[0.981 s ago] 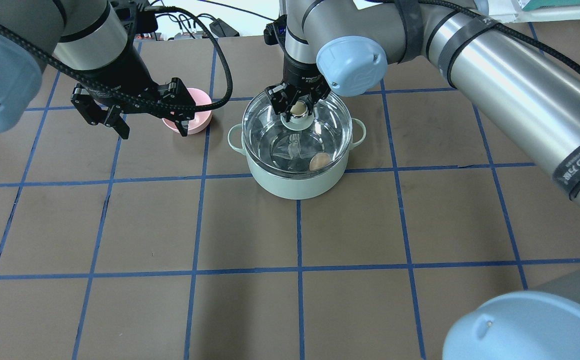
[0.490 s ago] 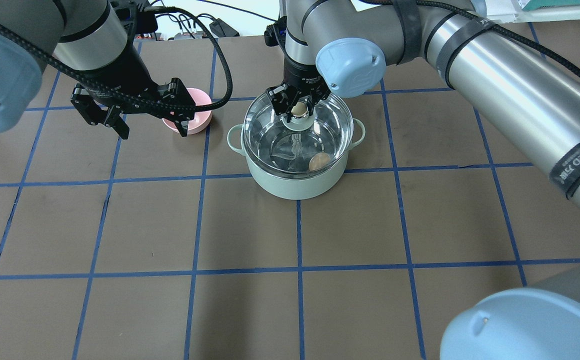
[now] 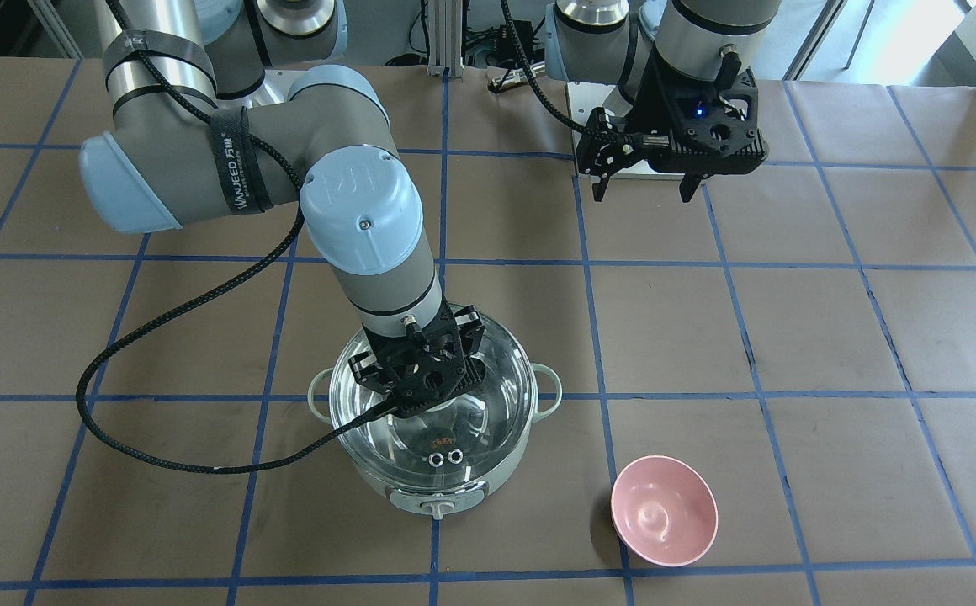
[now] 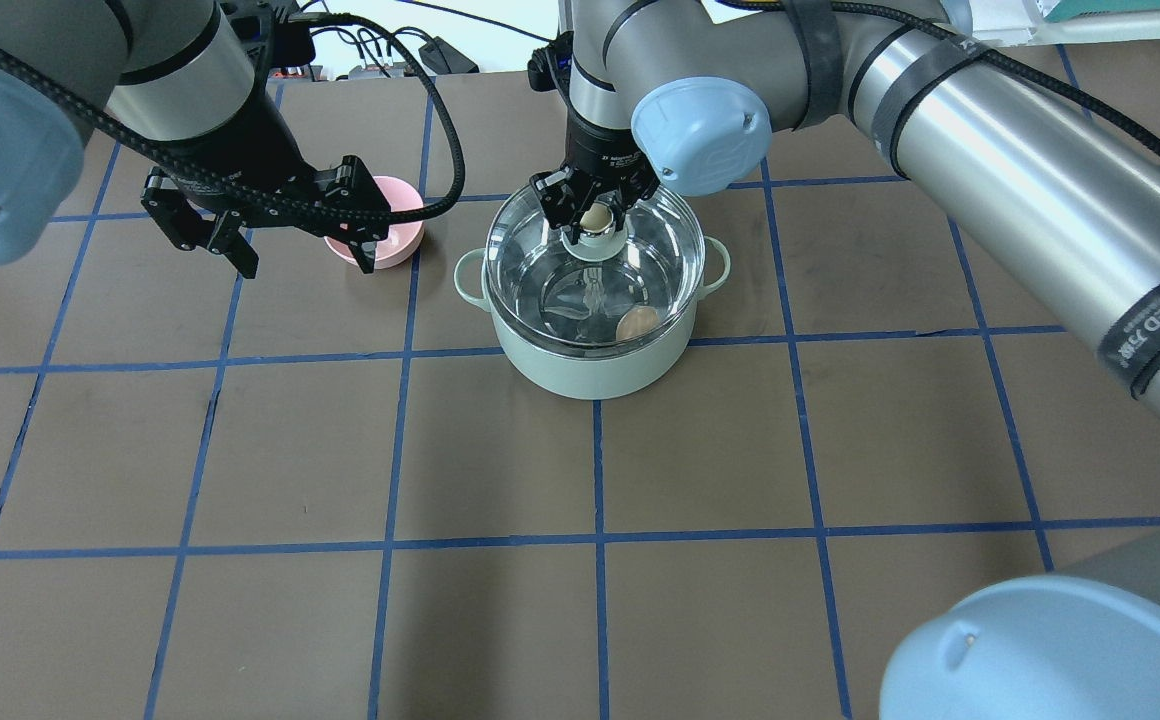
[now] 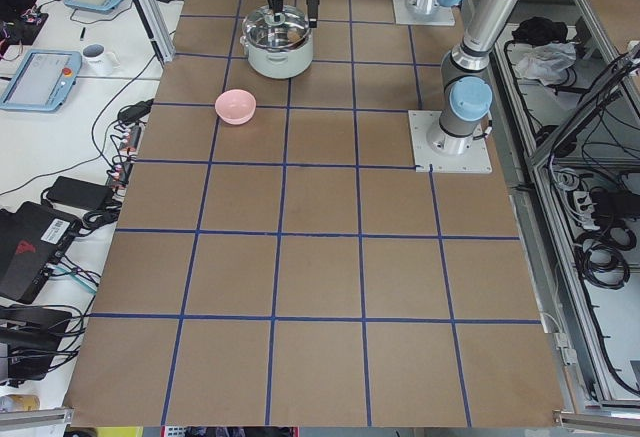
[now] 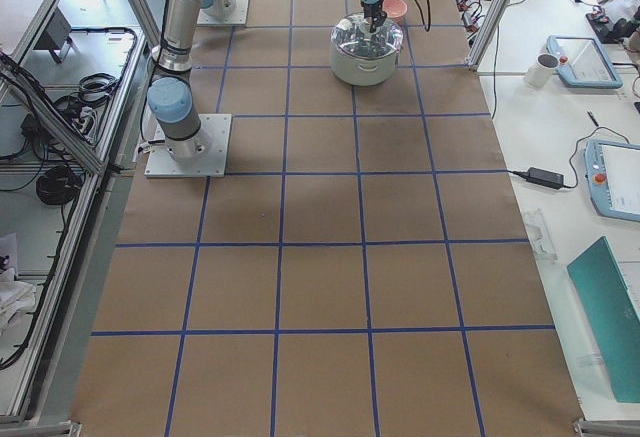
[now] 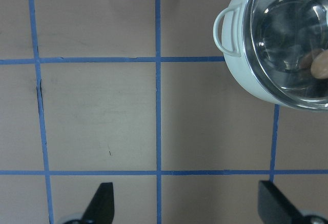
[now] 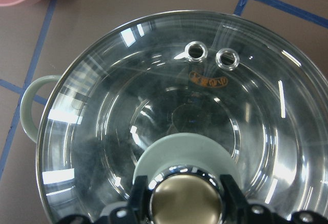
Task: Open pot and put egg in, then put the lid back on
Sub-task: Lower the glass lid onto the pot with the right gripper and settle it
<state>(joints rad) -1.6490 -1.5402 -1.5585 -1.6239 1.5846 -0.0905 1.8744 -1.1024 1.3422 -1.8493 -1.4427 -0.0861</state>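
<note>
The likely slick, breakable round clear glass lid (image 4: 540, 270) sits on the mint-green round pot (image 4: 590, 375), brown egg (image 4: 638, 322) inside at 4 o'clock overhead, right gripper (image 4: 593, 218) pinching its tan knob (image 8: 185, 199), the sensible handhold; left gripper (image 3: 644, 192) spread.

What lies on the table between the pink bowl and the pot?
Nothing stands there. Between the pink bowl and the pot is only bare table cover, with a blue tape line beside the bowl, as the front-facing view shows.

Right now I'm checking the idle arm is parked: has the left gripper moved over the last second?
No. The left gripper is where it was: one fingertip over the same blue tape line, the other overlapping the pink bowl.
</note>
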